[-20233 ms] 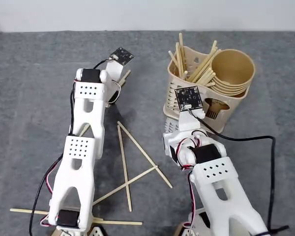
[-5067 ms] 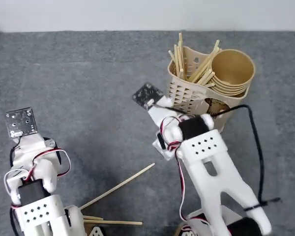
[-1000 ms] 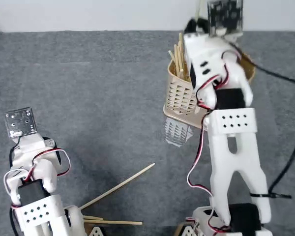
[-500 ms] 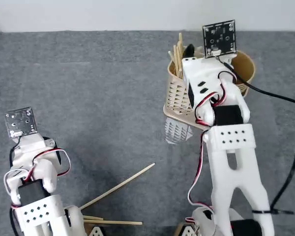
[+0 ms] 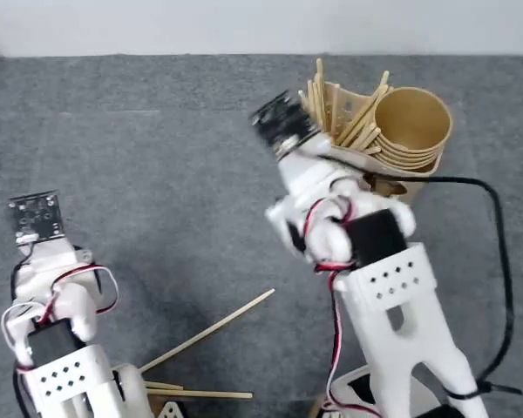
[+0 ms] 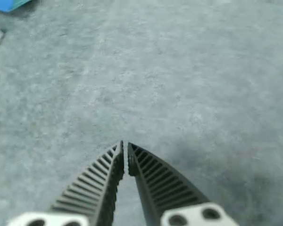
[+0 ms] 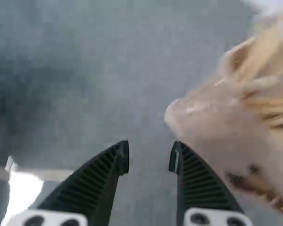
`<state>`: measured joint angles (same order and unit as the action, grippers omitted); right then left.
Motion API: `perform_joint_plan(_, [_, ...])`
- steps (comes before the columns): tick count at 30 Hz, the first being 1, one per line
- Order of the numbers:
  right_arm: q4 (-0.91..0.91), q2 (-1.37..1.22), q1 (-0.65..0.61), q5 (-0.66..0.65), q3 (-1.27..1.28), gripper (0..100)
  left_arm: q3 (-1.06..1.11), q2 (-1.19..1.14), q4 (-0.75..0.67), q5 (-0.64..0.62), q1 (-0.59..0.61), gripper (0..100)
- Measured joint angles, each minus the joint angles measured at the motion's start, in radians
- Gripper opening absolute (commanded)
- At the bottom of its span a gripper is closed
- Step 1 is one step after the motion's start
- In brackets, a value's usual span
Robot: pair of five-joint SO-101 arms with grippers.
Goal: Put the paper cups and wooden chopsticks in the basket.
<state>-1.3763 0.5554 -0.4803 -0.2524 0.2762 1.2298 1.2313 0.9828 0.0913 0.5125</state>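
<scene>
right tool withdrawn from basket, open, basket just beside

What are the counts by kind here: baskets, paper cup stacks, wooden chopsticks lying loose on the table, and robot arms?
Basket: 1
Paper cup stack: 1
Loose wooden chopsticks: 3
Robot arms: 2
Total: 7

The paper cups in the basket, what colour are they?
Light brown paper cups, clearest in the high view.
</scene>
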Motion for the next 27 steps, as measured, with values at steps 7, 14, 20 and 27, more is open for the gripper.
perform_joint_plan(7, [-0.071, 0.0, -0.14, -0.12, 0.224, 16.4, -0.012, 0.0, 0.0, 0.091, 0.137, 2])
perform_joint_plan(14, [0.084, 0.0, -0.322, -0.167, 0.491, 16.5, 0.084, 0.0, -0.005, 0.115, 0.158, 2])
perform_joint_plan(20, [0.17, -0.011, -0.474, -0.17, 0.532, 16.5, 0.169, 0.0, -0.08, 0.117, 0.158, 2])
perform_joint_plan(27, [0.315, -0.213, -0.554, -0.17, 0.534, 16.5, 0.17, 0.0, -0.086, 0.117, 0.158, 2])
